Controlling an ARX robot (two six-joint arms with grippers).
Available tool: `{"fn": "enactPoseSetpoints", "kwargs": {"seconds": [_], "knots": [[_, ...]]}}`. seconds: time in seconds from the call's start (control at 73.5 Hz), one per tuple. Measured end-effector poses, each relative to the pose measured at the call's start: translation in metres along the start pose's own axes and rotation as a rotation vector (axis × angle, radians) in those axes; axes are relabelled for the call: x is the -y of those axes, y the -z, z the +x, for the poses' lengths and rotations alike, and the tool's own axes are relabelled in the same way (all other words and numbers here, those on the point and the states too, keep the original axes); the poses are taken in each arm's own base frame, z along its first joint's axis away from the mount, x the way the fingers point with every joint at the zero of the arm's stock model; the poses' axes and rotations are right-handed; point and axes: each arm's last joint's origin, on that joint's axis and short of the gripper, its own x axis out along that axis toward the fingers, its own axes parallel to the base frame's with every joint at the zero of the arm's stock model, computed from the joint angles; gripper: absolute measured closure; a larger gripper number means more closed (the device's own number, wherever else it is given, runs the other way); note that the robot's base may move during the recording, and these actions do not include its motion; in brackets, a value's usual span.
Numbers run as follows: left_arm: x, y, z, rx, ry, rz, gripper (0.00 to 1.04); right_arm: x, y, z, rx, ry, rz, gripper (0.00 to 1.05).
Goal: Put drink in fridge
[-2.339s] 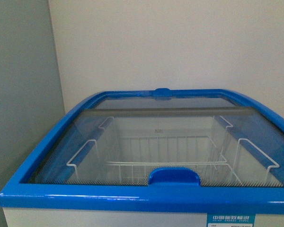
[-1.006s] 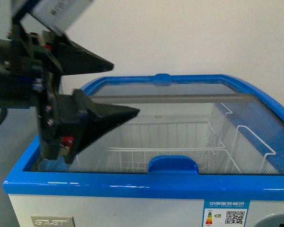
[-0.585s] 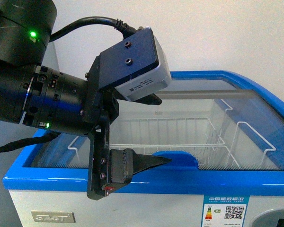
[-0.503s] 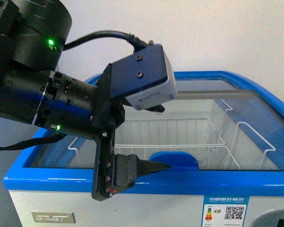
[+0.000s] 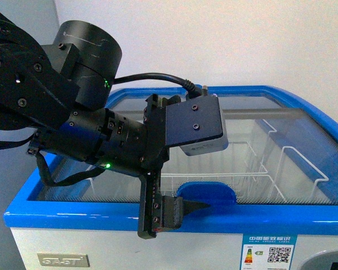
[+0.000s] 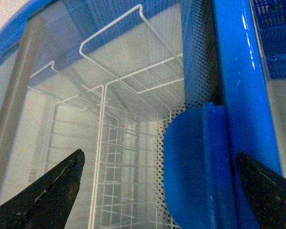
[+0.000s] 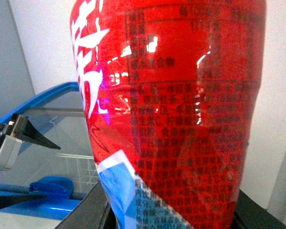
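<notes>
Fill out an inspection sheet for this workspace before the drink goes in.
Surface: fridge top, sliding glass lid shut, blue handle at the front rim.
Job's things: red drink, outside the fridge; white wire baskets under the glass, nothing seen in them.
Clutter: nothing seen.
Grippers: left gripper open, the handle between its fingers, not closed on it; right gripper shut on the drink.
Cables: black cable arcing from the left arm to its wrist camera, above the lid.
Surroundings: white wall behind; energy label on the fridge front.
</notes>
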Motion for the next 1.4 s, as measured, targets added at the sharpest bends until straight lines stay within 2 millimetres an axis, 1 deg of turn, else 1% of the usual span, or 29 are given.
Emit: {"fn": "enactPoseSetpoints", "kwargs": {"seconds": [0.041,0.095,0.204,0.313,0.422,0.585,0.802,0.911,0.979,1.088,1.21,1.238,1.292,1.306,1.346,1.36,1.401], "knots": [[-0.004,0.001,0.003,-0.003,-0.022,0.013,0.08,0.000,0.000,0.000,0.000,0.000,0.000,0.67],[-0.005,0.004,0.007,0.009,-0.030,0.016,0.08,0.000,0.000,0.000,0.000,0.000,0.000,0.67],[-0.009,0.006,0.020,0.047,-0.071,0.032,0.08,0.000,0.000,0.000,0.000,0.000,0.000,0.67],[-0.020,0.006,0.026,0.035,-0.106,0.050,0.08,0.000,0.000,0.000,0.000,-0.002,0.000,0.67],[-0.036,0.008,0.034,0.003,-0.172,0.080,0.08,0.000,0.000,0.000,0.000,0.003,0.000,0.67],[-0.065,0.015,0.045,-0.073,-0.301,0.130,0.08,0.000,0.000,0.000,0.000,-0.002,0.000,0.67],[-0.098,0.024,0.060,-0.162,-0.392,0.191,0.08,0.000,0.000,0.000,0.000,-0.002,0.000,0.67],[-0.116,0.027,0.067,-0.225,-0.481,0.227,0.08,0.000,0.000,0.000,0.000,-0.001,0.000,0.67],[-0.125,0.026,0.068,-0.250,-0.547,0.238,0.08,0.000,0.000,0.000,0.000,0.000,0.000,0.67],[-0.132,0.022,0.061,-0.254,-0.610,0.216,0.08,0.000,0.000,0.000,0.000,-0.001,0.000,0.67],[-0.132,0.012,0.043,-0.200,-0.634,0.035,0.08,0.000,0.000,0.000,0.000,-0.001,0.000,0.67],[-0.130,0.007,0.034,-0.169,-0.636,-0.056,0.08,0.000,0.000,0.000,0.000,-0.002,0.000,0.67],[-0.127,-0.001,0.020,-0.119,-0.634,-0.165,0.08,0.000,0.000,0.000,0.000,-0.001,0.000,0.67],[-0.126,-0.005,0.013,-0.098,-0.637,-0.218,0.08,0.000,0.000,0.000,0.000,-0.001,0.000,0.67],[-0.124,-0.010,0.002,-0.064,-0.648,-0.310,0.08,0.000,0.000,0.000,0.000,-0.001,0.000,0.67],[-0.123,-0.014,-0.006,-0.041,-0.657,-0.361,0.08,0.000,0.000,0.000,0.000,-0.001,0.000,0.67],[-0.121,-0.019,-0.019,-0.007,-0.669,-0.424,0.08,0.000,0.000,0.000,0.000,-0.001,0.000,0.67]]}}
